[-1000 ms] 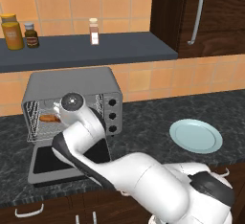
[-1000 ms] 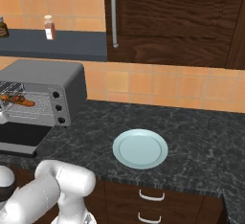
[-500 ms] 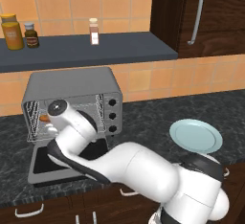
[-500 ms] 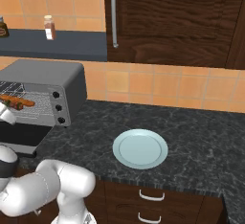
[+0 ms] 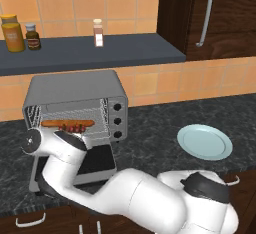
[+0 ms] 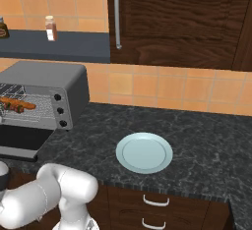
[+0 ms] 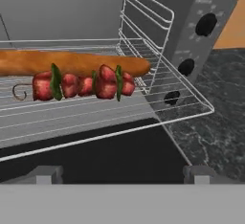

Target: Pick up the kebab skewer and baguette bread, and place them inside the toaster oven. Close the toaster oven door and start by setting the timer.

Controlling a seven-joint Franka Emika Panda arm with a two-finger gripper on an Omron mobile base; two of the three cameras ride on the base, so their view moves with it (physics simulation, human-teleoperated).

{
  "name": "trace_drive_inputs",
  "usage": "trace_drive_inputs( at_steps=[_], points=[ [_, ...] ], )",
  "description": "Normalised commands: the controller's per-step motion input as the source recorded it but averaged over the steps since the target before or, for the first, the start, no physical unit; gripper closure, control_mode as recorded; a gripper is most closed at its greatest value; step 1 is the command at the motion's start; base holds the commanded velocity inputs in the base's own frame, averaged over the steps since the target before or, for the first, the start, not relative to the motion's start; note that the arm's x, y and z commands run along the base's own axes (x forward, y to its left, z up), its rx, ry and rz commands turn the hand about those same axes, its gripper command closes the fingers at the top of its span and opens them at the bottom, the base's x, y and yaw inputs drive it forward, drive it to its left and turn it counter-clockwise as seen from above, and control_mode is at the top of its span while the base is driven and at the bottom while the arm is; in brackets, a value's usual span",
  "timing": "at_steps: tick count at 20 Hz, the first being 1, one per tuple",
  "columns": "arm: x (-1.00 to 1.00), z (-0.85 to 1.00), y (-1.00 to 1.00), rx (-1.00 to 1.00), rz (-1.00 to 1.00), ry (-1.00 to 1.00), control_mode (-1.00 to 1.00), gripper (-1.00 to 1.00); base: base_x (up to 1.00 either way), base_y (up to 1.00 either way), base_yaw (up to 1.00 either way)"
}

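Resting together on rack: lumpy red kebab skewer (image 7: 81,85), smooth baguette bread (image 7: 72,61).

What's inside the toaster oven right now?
On the wire rack of the toaster oven lie the baguette bread and, in front of it, the kebab skewer. The baguette's left end runs out of frame.

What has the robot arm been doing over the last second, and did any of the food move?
The arm swung leftward and lower, still partly in front of the toaster oven, hiding the rack's front left part. The end effector holds nothing. The baguette bread stayed on the rack, the kebab skewer moved from over the bread to in front of it, the toaster oven door stayed down, and the plate stayed put.
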Motion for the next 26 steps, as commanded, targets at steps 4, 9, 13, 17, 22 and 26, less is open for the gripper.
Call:
trace_drive_inputs(
  at_steps=[4,9,13,17,22,26],
  points=[
    [0.04,-0.03,-0.4,0.08,0.39,-0.27,-1.0,-1.0,0.0,0.0,0.0],
    [0.0,-0.08,-0.09,0.01,0.39,-0.16,-1.0,-1.0,0.0,0.0,0.0],
    [0.23,-0.08,0.0,0.0,0.03,-0.05,-1.0,-1.0,0.0,0.0,0.0],
    [0.35,0.0,0.02,0.0,0.0,0.0,-1.0,-1.0,0.0,0.0,0.0],
    [0.28,0.0,0.04,0.0,0.0,0.0,-1.0,-1.0,0.0,0.0,0.0],
    [-0.04,0.0,0.18,0.05,-0.03,0.0,-1.0,-1.0,0.0,0.0,0.0]
  ],
)
